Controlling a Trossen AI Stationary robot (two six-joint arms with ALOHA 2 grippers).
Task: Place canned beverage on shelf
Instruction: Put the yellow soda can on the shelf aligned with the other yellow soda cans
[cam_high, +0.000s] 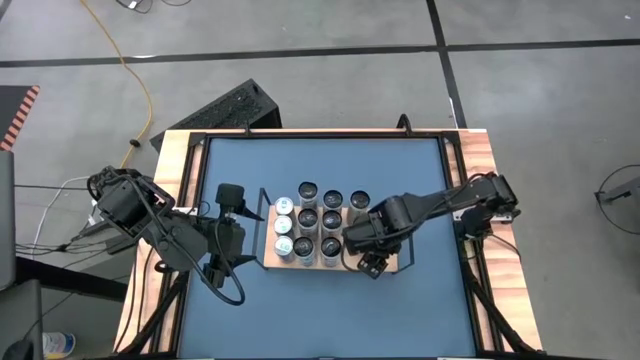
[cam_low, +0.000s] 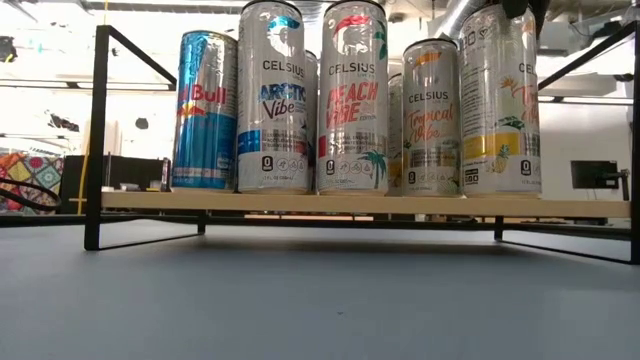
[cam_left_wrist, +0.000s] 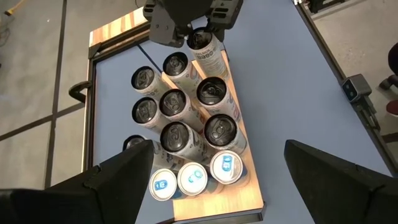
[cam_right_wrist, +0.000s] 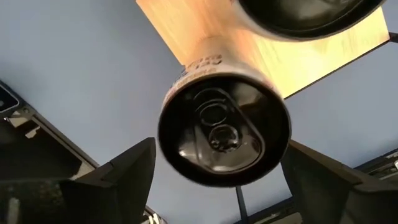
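**Setting the last can square on the shelf**

The left hand (cam_high: 232, 205) waited just off the shelf's (cam_high: 392, 266) near end, its fingers spread wide and holding nothing. Ahead of it the standing cans (cam_high: 308, 220) filled the board in close rows, three small blue-topped ones nearest it.

At the far end, the right hand (cam_high: 371, 262) hung over the shelf's front corner. Directly under its palm stood a dark-topped can (cam_right_wrist: 224, 129), base on the wood; the fingers (cam_right_wrist: 118, 177) flanked it with gaps on both sides, so the hand looked parted and apparently no longer gripping.

The release seemed to be the step in hand. Done well, the hand would rise straight up, since a neighbouring can stood close beside it and any sideways drift could topple the row.
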